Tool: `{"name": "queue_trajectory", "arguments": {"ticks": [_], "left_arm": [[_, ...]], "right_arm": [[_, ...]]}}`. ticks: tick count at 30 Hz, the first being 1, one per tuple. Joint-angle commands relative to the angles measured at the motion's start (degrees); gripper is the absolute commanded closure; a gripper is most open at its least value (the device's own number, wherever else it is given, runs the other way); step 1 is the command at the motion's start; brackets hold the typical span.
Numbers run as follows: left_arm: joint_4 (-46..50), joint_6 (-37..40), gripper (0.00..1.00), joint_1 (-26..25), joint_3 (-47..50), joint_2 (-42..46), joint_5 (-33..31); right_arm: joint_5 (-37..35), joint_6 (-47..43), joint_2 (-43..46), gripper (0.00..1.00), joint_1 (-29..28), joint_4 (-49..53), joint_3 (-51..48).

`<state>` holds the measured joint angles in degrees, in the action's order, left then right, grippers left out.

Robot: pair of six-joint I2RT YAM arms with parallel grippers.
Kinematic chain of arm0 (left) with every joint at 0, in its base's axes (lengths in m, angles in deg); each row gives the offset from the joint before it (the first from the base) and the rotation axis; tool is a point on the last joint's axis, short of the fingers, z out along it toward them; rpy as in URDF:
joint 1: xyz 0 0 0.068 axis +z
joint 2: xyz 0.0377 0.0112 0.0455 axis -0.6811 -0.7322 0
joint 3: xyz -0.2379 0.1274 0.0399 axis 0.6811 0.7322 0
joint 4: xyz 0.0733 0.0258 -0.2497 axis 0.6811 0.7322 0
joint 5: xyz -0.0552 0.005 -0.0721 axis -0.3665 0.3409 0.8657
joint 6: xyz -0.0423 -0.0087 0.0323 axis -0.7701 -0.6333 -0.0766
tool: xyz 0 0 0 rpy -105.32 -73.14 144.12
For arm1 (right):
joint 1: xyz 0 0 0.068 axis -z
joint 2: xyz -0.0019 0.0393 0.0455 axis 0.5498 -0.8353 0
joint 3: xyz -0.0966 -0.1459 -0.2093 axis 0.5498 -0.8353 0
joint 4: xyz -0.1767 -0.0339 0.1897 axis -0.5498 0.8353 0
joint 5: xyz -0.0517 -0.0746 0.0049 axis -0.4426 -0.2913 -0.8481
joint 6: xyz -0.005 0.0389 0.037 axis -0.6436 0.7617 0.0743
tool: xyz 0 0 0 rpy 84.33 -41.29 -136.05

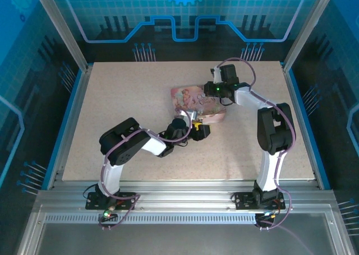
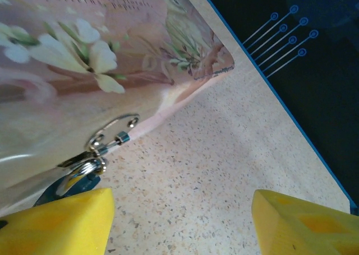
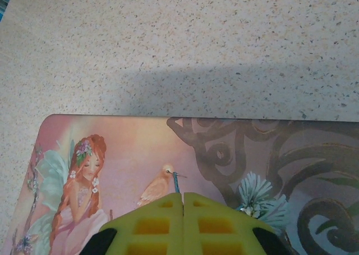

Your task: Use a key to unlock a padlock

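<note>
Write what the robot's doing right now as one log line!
left gripper open, facing metal clasp | right gripper shut, above pink box

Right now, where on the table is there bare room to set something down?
Bare: the far-left table, between the pink box and the left rail, and the near strip beside the right arm. Crowded: the box's near edge at the left gripper, its top under the right gripper.

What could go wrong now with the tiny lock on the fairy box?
The padlock hangs off to one side of the open left claw, not between its fingers, so closing now might miss it. The left claw could also bump the pink box and slide it; the shut right claw may not hold it firmly.
</note>
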<state>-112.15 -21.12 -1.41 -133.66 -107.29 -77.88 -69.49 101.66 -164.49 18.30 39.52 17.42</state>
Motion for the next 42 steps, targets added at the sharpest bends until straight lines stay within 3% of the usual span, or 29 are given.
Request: {"name": "queue_trajectory", "arguments": {"ticks": [1, 3, 9, 16, 22, 34, 42], "left_arm": [[-0.1, -1.6, 0.34, 0.4, -2.2, -1.9, 2.8], [0.3, -1.6, 0.34, 0.4, -2.0, -1.8, 1.8], [2.8, 0.4, 0.21, 0.2, 2.3, 3.0, -3.9], [4.4, 0.1, 0.17, 0.3, 8.8, 10.4, -3.2], [6.7, -1.3, 0.15, 0.3, 12.3, 14.5, -2.2], [5.4, -4.6, 0.14, -0.4, 12.6, 14.3, -1.8], [3.8, -5.1, 0.13, -0.4, 11.9, 12.4, -1.4]], "right_arm": [[1.0, -0.6, 2.1, 1.0, 0.1, -0.5, -0.7], [1.0, -0.7, 2.2, 1.0, 0.1, -0.4, -0.8], [0.2, -1.5, 2.8, 1.0, 0.1, 0.1, -0.7], [-2.1, -4.3, 3.1, 1.0, 1.0, 3.9, 3.2], [-4.0, -5.3, -2.0, 1.0, 1.8, 9.0, 12.3], [-5.3, -5.1, -18.6, 1.0, 1.7, 20.6, 32.6], [-5.4, -6.4, -18.7, 1.0, 0.9, 21.6, 29.9]]}}
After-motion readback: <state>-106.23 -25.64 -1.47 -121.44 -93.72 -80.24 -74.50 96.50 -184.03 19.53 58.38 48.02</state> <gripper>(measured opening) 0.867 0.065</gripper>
